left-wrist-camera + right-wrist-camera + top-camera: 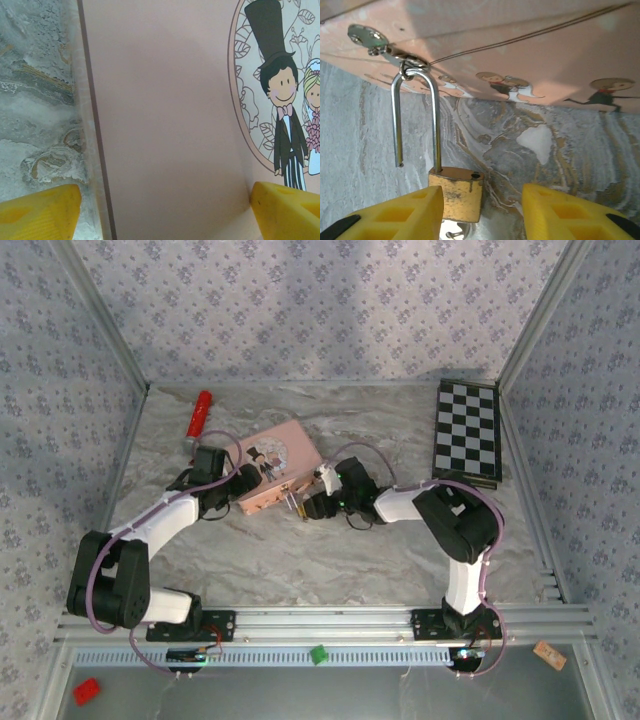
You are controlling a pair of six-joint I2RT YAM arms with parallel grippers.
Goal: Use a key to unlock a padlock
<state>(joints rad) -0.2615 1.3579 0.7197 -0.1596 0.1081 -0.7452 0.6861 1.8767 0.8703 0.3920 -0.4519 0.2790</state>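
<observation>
Pink tin (292,443) and hanging padlock (462,194) block mid-table; nearer marble (300,562) open.

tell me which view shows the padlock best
Right wrist: the padlock hangs close up off the pink tin, brass body and open shackle clear. Top external shows a speck at the tin's near edge; left wrist faces the lid.

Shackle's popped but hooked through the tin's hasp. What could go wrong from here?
1. The padlock hangs by its shackle from the hasp; a sideways pull may drag the pink tin, since the left pincer stands open over it, not clamping.
2. The right pincer is half shut and closing, the padlock off-centre beside one finger; closing could knock it aside.
</observation>
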